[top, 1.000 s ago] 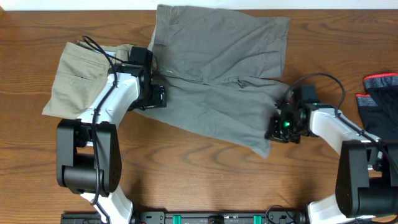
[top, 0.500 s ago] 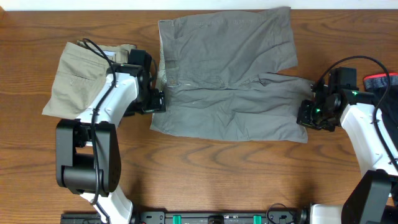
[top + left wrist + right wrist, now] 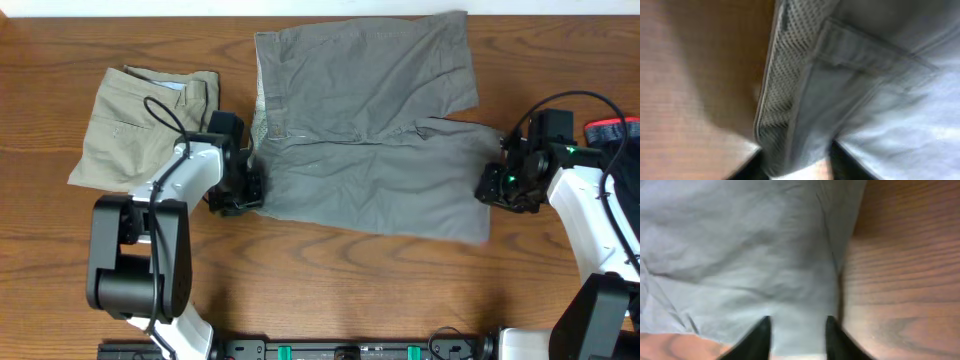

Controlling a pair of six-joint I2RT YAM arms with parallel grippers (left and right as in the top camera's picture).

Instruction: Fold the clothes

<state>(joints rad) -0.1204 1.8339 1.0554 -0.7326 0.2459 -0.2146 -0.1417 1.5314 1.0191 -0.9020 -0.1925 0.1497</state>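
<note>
The grey shorts [image 3: 365, 130] lie spread flat in the middle of the table, with the waistband at the left and the legs pointing right. My left gripper [image 3: 244, 190] is at the near-left waistband corner. In the left wrist view the patterned waistband lining [image 3: 785, 85] bunches between its dark fingers [image 3: 752, 167], so the left gripper [image 3: 795, 167] is closing on that corner. My right gripper [image 3: 496, 188] rests at the hem of the near leg. Its jaws stand apart, the right gripper [image 3: 796, 337] open over flat grey cloth [image 3: 750, 255].
Folded beige shorts [image 3: 140, 125] lie to the left of the grey pair, just behind my left arm. A dark garment with a red band [image 3: 612, 150] sits at the right edge. Bare wooden table [image 3: 330, 290] runs along the front.
The right arm dragged the near leg rightward, flattening the shorts, then its jaws opened. The left gripper slid toward the front along the waistband and is closing on its corner.
</note>
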